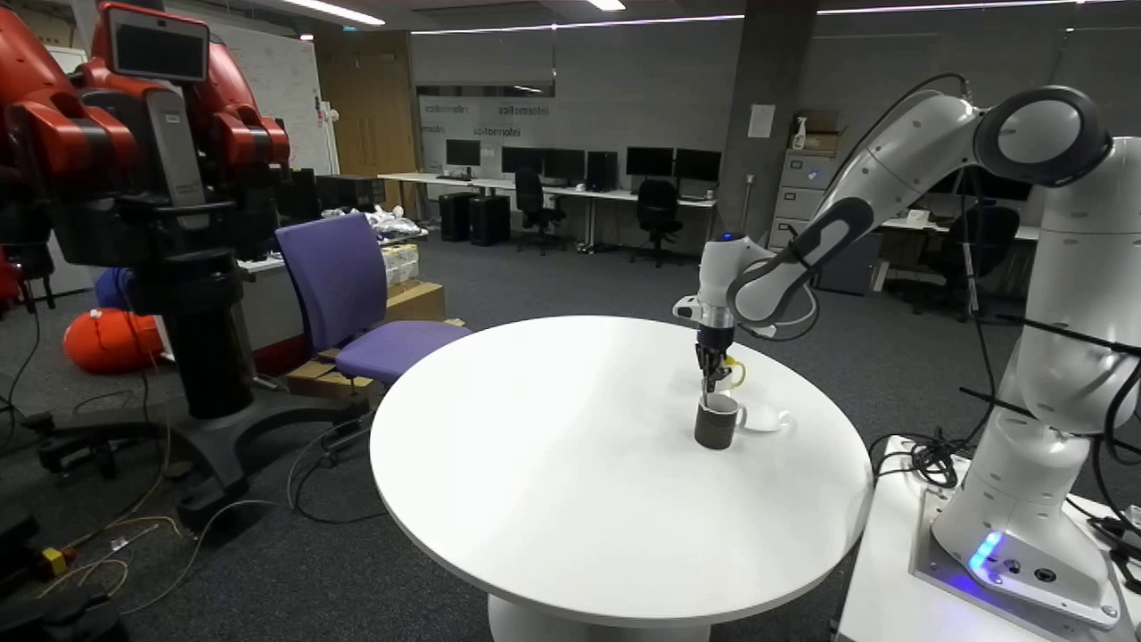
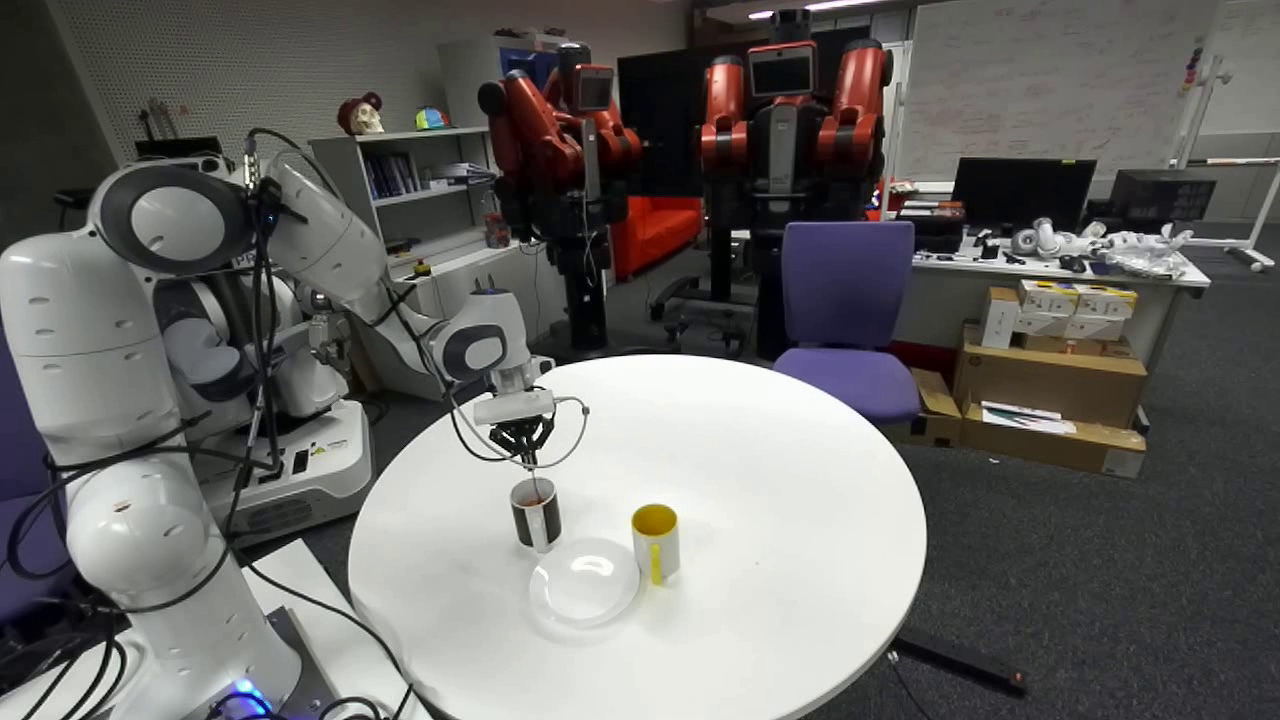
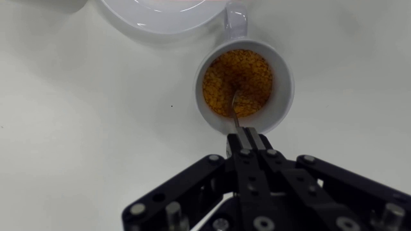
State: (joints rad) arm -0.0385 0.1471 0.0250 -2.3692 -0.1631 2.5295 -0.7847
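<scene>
Extending down into a dark mug (image 1: 715, 426), a thin metal spoon (image 3: 234, 108) has its lower end in orange-brown liquid (image 3: 218, 85) whose surface looks mottled; the exact shape of that end is hard to make out. The fingers (image 3: 243, 138) are clenched on the spoon's upper part, their two pads close together just above the mug. Upright on a round white counter (image 2: 780, 600), the dark mug shows a pale inside and a white handle. In the wrist view this handle points toward a white plate (image 2: 585, 583), its end overlapping the plate's edge; whether the two touch cannot be told. Just beside the plate, on the side away from the dark mug, stands a yellow-lined mug (image 2: 643, 550), white outside, with a yellow handle. A white robot arm (image 2: 335, 250) bends over the counter, its base fixed to a low stand (image 1: 891, 571) alongside. Farther out, an exterior view shows a purple chair (image 2: 848, 265) near the counter's edge, two red robots (image 2: 550, 135) behind, stacked cardboard boxes (image 2: 1050, 380) to one side, and a whiteboard (image 2: 1040, 90) at the back. A second white robot (image 2: 310, 385) stands behind the arm. Computer screens (image 1: 563, 167) line the far wall in an exterior view.
</scene>
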